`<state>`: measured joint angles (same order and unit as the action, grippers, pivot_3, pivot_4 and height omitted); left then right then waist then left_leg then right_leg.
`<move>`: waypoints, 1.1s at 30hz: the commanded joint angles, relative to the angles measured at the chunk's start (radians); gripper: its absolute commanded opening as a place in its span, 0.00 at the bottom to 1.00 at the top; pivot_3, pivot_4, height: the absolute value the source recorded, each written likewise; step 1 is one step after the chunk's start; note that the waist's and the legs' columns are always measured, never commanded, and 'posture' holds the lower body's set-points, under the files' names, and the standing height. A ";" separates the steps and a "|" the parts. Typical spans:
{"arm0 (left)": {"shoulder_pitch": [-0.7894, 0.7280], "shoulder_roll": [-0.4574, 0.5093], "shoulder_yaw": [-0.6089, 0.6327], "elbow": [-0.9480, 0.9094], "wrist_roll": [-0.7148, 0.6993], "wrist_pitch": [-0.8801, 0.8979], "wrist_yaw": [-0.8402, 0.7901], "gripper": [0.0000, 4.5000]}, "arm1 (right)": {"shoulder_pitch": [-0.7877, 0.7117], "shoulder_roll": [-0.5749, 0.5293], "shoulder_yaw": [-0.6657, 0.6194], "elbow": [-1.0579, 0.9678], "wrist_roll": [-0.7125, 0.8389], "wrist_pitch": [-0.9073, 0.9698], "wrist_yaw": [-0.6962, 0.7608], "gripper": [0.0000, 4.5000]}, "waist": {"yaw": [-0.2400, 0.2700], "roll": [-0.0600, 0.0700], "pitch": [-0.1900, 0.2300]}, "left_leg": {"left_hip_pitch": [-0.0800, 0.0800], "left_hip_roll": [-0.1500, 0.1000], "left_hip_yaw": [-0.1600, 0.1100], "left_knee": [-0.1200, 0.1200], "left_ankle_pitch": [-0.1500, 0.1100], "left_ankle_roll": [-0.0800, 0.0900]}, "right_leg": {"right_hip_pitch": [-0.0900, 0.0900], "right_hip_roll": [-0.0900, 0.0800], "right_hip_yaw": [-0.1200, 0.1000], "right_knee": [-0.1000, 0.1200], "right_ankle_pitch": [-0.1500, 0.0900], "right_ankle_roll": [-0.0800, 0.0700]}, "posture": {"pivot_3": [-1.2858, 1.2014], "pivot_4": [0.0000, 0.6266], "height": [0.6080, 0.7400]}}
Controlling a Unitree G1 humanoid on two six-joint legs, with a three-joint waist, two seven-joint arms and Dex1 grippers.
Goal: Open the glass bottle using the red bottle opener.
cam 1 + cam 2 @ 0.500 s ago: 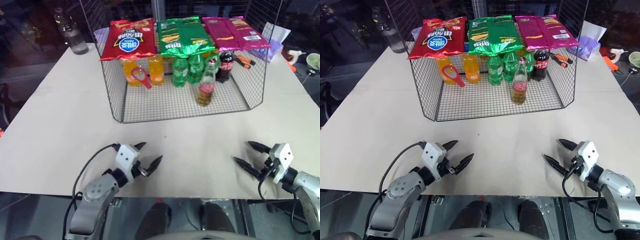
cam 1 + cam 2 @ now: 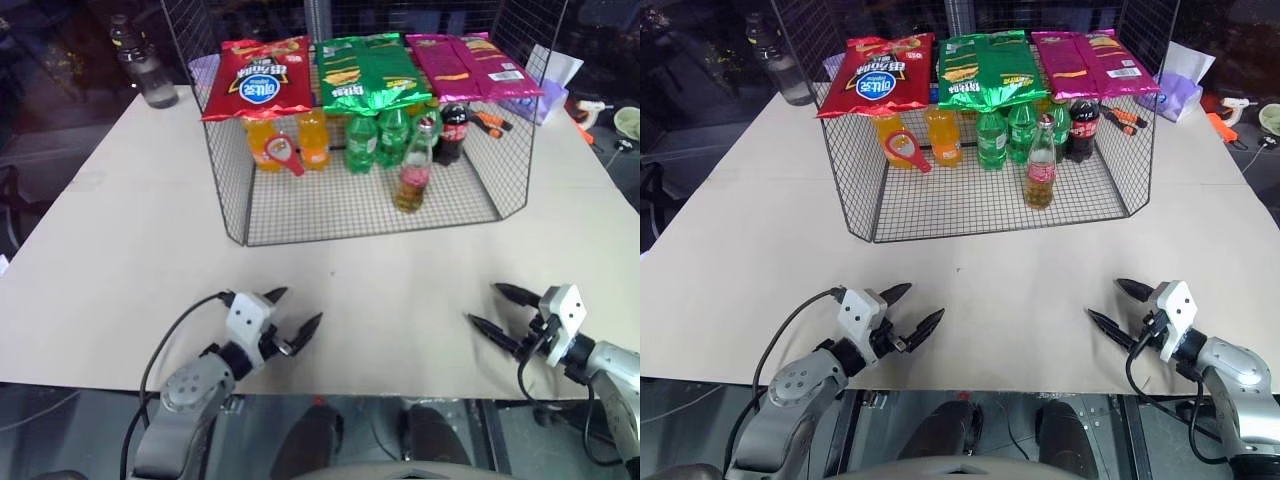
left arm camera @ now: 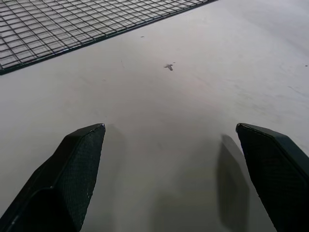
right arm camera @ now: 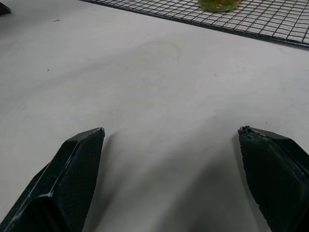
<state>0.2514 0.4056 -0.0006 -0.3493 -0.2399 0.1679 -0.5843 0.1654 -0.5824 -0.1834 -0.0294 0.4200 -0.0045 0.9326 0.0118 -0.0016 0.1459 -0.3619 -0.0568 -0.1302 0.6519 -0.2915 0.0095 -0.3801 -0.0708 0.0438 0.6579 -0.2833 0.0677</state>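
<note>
From the head views, a black wire-mesh rack (image 2: 470, 205) stands on the pale table (image 2: 120, 240); on its floor the small clear glass bottle with amber liquid and a pink-red label (image 2: 413, 170) stands upright near the front edge, and the flat red bottle opener with a ring head (image 2: 283, 152) leans by the orange soda bottles (image 2: 312, 140) at the back. The left gripper (image 2: 297, 310) and right gripper (image 2: 492, 308) sit well short of the rack, jaws spread and empty. Both wrist views show bare table between parted fingers. Nothing looks started; I judge the next move is reaching in for the opener.
</note>
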 commanded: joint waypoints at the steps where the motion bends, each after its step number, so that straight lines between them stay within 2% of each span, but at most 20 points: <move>1: -0.006 0.009 0.020 -0.038 -0.018 -0.008 -0.003 1.00 | -0.006 0.002 -0.014 -0.034 0.017 -0.001 0.002 1.00 | 0.000 0.000 0.000 | 0.000 0.000 0.000 0.000 0.000 0.000 | 0.000 0.000 0.000 0.000 0.000 0.000 | 0.52 0.24 1.00; 8: -0.018 0.021 0.041 -0.043 -0.018 -0.050 -0.016 1.00 | -0.020 0.004 -0.006 -0.039 0.009 -0.014 0.009 1.00 | 0.000 0.000 0.000 | 0.000 0.000 0.000 0.000 0.000 0.000 | 0.000 0.000 0.000 0.000 0.000 0.000 | 0.52 0.24 1.00; 12: -0.067 0.011 0.103 -0.042 -0.088 -0.029 -0.002 1.00 | -0.043 -0.005 -0.011 -0.086 0.041 0.008 0.023 1.00 | 0.000 0.000 0.000 | 0.000 0.000 0.000 0.000 0.000 0.000 | 0.000 0.000 0.000 0.000 0.000 0.000 | 0.52 0.24 1.00; 17: -0.254 0.005 0.143 0.029 -0.131 0.016 0.033 1.00 | -0.074 -0.002 0.012 -0.201 0.113 0.062 0.046 1.00 | 0.002 0.000 0.000 | 0.000 0.000 -0.001 0.000 0.000 -0.001 | 0.000 0.001 -0.002 0.001 0.000 0.000 | 0.52 0.24 1.00; 24: -0.586 -0.007 0.134 0.239 -0.073 0.022 0.102 1.00 | -0.173 0.019 0.062 -0.427 0.226 0.188 -0.013 1.00 | -0.003 -0.002 0.001 | -0.001 -0.002 -0.002 0.001 0.003 -0.005 | -0.001 0.001 -0.002 0.001 0.000 0.000 | 0.52 0.24 1.00; 29: -0.759 -0.048 0.137 0.395 -0.043 -0.009 0.170 1.00 | -0.209 0.039 0.050 -0.446 0.216 0.206 -0.079 1.00 | 0.002 -0.008 0.005 | -0.004 -0.002 -0.002 0.001 0.003 -0.005 | -0.003 0.001 -0.002 0.000 0.000 0.000 | 0.52 0.24 1.00; 33: -0.855 -0.048 0.147 0.519 -0.032 -0.069 0.162 1.00 | -0.195 0.039 0.038 -0.441 0.202 0.198 -0.097 1.00 | 0.001 -0.009 0.005 | -0.008 -0.003 -0.003 0.003 0.003 -0.005 | -0.007 0.000 -0.003 0.001 0.000 0.000 | 0.52 0.24 1.00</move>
<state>-0.5816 0.3526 0.1206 0.1624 -0.2761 0.1367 -0.4188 -0.0289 -0.5437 -0.1204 -0.4377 0.6176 0.2005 0.8443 0.0125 -0.0109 0.1512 -0.3723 -0.0604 -0.1328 0.6548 -0.2887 0.0048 -0.3894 -0.0704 0.0410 0.6592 -0.2832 0.0679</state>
